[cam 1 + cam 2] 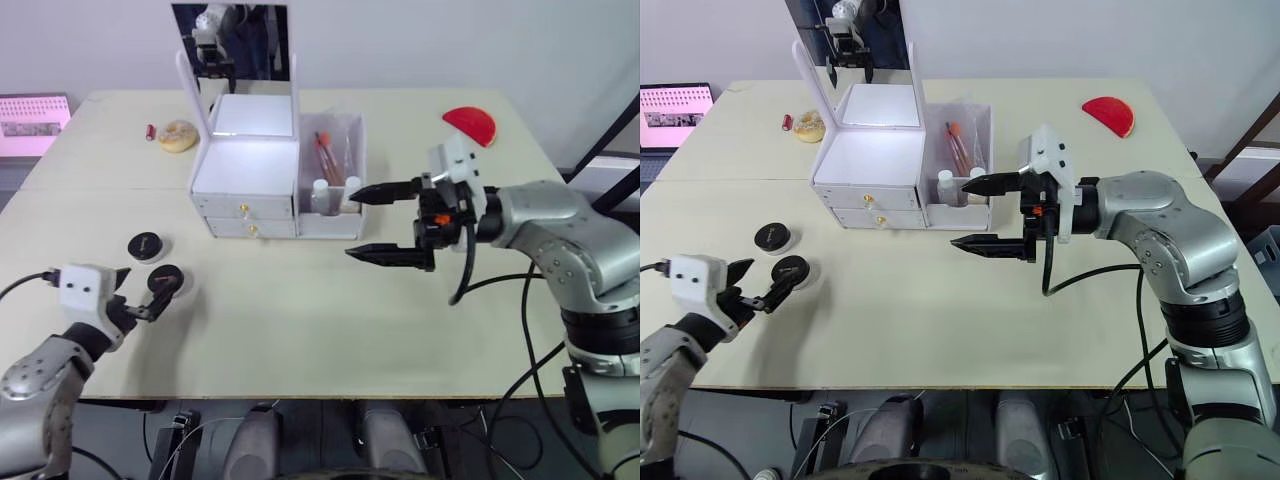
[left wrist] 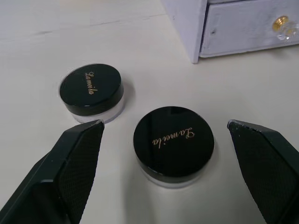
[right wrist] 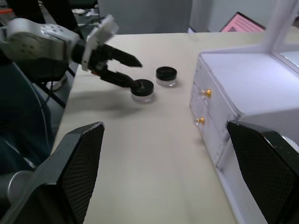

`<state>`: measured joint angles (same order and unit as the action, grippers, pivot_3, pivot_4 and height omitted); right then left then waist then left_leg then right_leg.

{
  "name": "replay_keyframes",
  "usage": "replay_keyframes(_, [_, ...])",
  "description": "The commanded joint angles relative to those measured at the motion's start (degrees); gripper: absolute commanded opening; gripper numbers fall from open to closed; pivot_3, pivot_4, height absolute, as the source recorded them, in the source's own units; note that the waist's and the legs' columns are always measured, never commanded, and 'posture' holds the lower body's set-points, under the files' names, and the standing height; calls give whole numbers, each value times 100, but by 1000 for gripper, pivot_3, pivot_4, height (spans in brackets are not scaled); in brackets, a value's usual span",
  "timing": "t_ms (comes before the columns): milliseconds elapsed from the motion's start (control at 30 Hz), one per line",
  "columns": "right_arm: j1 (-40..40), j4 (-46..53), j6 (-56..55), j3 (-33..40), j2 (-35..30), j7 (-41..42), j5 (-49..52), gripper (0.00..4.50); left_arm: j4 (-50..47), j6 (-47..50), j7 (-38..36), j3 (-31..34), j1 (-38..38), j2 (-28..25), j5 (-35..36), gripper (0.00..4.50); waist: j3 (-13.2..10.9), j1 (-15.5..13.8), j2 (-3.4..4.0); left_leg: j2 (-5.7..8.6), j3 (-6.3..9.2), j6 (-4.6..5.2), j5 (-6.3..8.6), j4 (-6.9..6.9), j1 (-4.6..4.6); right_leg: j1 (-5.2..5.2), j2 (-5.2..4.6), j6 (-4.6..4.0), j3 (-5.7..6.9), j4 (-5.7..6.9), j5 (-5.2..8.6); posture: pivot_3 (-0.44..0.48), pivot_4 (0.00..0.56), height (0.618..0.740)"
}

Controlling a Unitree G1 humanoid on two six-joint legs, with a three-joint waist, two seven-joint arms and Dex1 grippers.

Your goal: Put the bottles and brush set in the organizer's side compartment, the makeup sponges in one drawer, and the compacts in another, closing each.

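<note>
Our left gripper (image 2: 163,135) is wide open, with one finger on each side of the near compact (image 2: 173,144). It is not squeezing it yet. Our right gripper (image 1: 385,224) is open too and holds nothing. It hangs in the air just in front of the organizer (image 1: 246,180).

Here is what could go wrong. The compact is low and round with a smooth black lid. If our fingers close too high, we think they may pinch only the lid and slip off. If they come down crooked, they could push the compact along the counter (image 1: 300,320). The other compact (image 1: 146,245) sits near the first one, so a finger could bump it. Both drawers look shut, so we must open one before a compact can go in. If we forget, we would knock the compact against the drawer front.

Both compacts are little round pots with shiny black lids, gold writing on top and a clear bottom. They sit on the counter well to the left of the organizer. The bottles (image 1: 320,194) and the brush set (image 1: 327,158) already stand in the side compartment.
</note>
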<state>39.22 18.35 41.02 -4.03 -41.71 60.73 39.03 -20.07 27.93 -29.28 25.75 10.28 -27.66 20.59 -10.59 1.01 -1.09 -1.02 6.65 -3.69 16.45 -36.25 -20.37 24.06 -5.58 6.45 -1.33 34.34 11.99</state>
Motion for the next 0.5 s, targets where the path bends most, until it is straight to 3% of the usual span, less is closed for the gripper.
replay_keyframes(33, [160, 133, 9, 75, 12, -24, 19, 4500, 179, -261, 99, -112, -138, 62, -75, 4451, 0, -6, 1, 0, 0, 0, 0, 0, -1, 0, 0, 0, 0, -2, 0, 0, 150, 739])
replay_keyframes(267, [99, 191, 95, 111, 8, -127, 22, 4500, 245, -451, 126, -202, -277, 107, 49, 4451, 0, -14, 0, 0, 0, 0, 0, 0, -2, 0, 0, 0, 0, -2, 0, 0, 150, 739])
replay_keyframes(500, [-1, 234, 129, 100, 31, -170, 38, 4500, -313, -183, 91, -530, -519, 61, 289, 4451, 0, -38, 0, 0, 0, 0, 0, -1, -2, 0, 0, 0, 0, -1, 0, 0, 150, 739])
